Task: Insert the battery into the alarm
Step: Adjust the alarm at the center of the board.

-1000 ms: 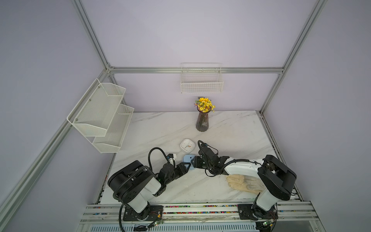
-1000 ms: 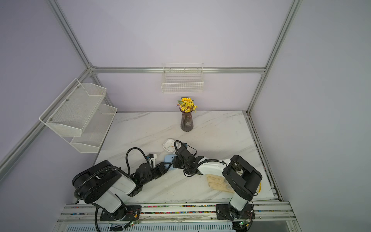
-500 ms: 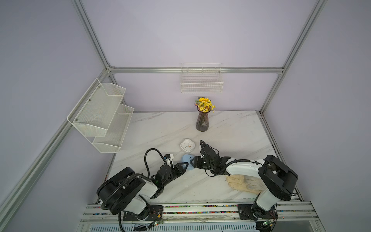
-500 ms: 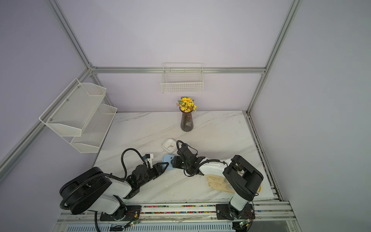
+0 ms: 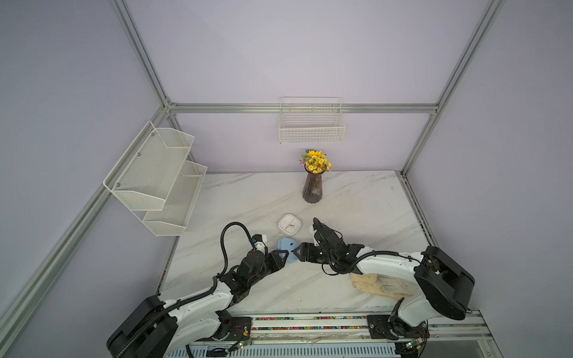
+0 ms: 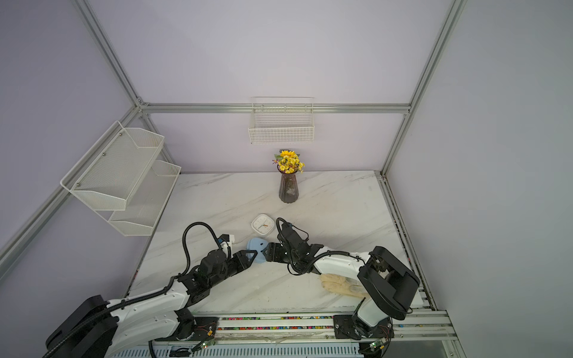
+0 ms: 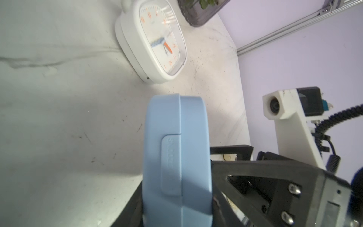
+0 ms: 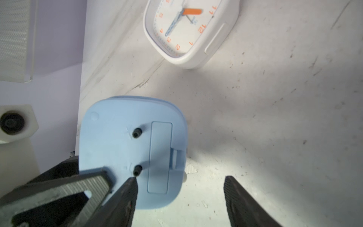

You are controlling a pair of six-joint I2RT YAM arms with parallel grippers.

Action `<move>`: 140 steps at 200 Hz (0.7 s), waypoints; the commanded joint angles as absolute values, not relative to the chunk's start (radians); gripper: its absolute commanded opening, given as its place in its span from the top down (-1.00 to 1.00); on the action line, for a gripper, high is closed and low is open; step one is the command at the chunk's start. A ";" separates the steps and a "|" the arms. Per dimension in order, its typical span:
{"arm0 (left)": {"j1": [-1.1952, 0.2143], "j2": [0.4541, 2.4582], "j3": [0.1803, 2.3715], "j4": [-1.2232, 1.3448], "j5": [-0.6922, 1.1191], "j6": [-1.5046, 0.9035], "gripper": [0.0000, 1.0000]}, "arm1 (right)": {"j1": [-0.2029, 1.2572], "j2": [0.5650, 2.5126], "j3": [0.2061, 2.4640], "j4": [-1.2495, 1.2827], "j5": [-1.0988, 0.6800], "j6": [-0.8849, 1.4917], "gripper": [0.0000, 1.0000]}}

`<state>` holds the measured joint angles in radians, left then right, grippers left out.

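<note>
The blue alarm (image 7: 176,157) is blurred and cut by the picture's edge; the white clock (image 8: 188,29) is cropped; the glove (image 5: 378,283) is partly covered by the right arm (image 5: 387,263).

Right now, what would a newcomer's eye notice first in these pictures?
The blue alarm stands on edge near the front of the table, held by the left gripper, its back with the closed battery cover facing the open right gripper. Behind it a white clock lies face up, and a vase of yellow flowers stands farther back.
</note>
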<state>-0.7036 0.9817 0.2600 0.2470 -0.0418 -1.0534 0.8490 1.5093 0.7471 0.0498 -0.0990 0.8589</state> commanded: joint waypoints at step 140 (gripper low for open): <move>-0.900 1.365 0.956 -0.900 -0.648 -0.749 1.00 | 0.850 1.123 0.711 -0.257 0.370 0.810 -0.44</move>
